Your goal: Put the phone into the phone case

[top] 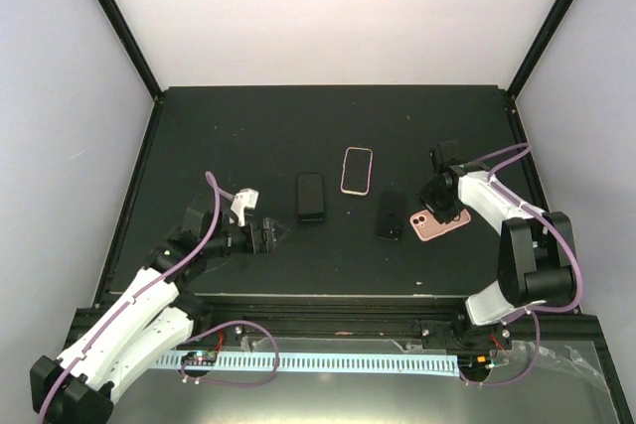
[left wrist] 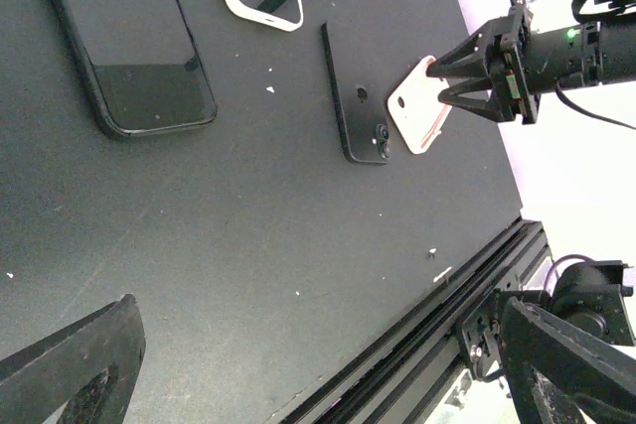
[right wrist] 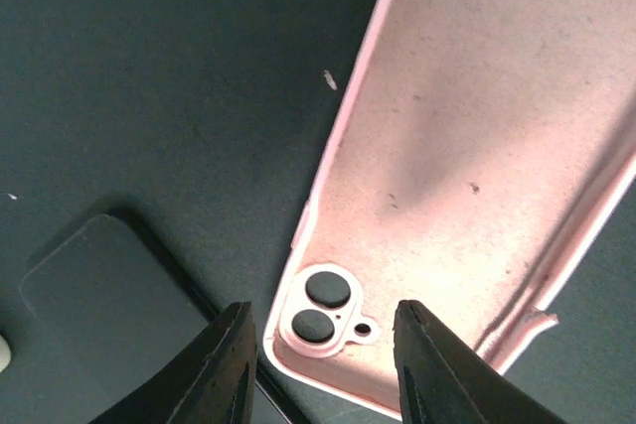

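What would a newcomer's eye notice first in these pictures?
The pink phone case on the right stands out against the black table, the right gripper open just above its camera-hole corner. Left of it lie a black phone, a pale-rimmed phone and another black phone.

Black table (top: 248,126). White-rimmed phone on it. Big black phone (top: 311,197) just left of white-rimmed phone. Pale-blue slotted strip (top: 328,362) well nearer, off table.

My matte black surface (top: 248,136) carries small white specks. Pale, plain walls (top: 328,7) stand from 9 through 12 to 3 o'clock, with black corner posts (top: 114,22). The light is even.
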`<act>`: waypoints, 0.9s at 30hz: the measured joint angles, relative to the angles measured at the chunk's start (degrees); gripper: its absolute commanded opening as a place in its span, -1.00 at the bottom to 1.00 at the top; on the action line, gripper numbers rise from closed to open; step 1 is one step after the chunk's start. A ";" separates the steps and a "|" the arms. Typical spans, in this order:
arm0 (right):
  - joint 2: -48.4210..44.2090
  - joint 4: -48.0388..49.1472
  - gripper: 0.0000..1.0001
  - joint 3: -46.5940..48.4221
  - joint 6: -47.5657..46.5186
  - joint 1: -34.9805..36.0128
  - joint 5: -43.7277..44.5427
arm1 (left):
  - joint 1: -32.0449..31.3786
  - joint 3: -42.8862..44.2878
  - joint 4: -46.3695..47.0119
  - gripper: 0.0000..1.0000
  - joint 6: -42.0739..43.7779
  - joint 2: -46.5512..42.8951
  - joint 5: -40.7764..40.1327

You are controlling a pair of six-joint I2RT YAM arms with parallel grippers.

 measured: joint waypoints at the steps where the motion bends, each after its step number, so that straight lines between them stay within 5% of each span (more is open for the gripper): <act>1: 0.13 0.26 -0.24 0.00 0.20 -0.15 0.04 | 0.00 0.00 0.02 0.98 -0.02 -0.15 0.00; 15: 7.08 5.75 -0.42 0.07 1.64 -1.33 -0.92 | 0.00 -0.04 0.04 0.98 -1.20 -1.36 0.02; 24: 9.01 7.21 -0.97 0.83 1.68 -2.05 -1.18 | 0.00 -0.09 0.07 0.98 -1.57 -1.36 -0.22; 27: 8.98 7.26 -0.98 0.83 1.86 -2.19 -1.05 | 0.00 -0.09 0.07 0.98 -1.70 -1.33 -0.37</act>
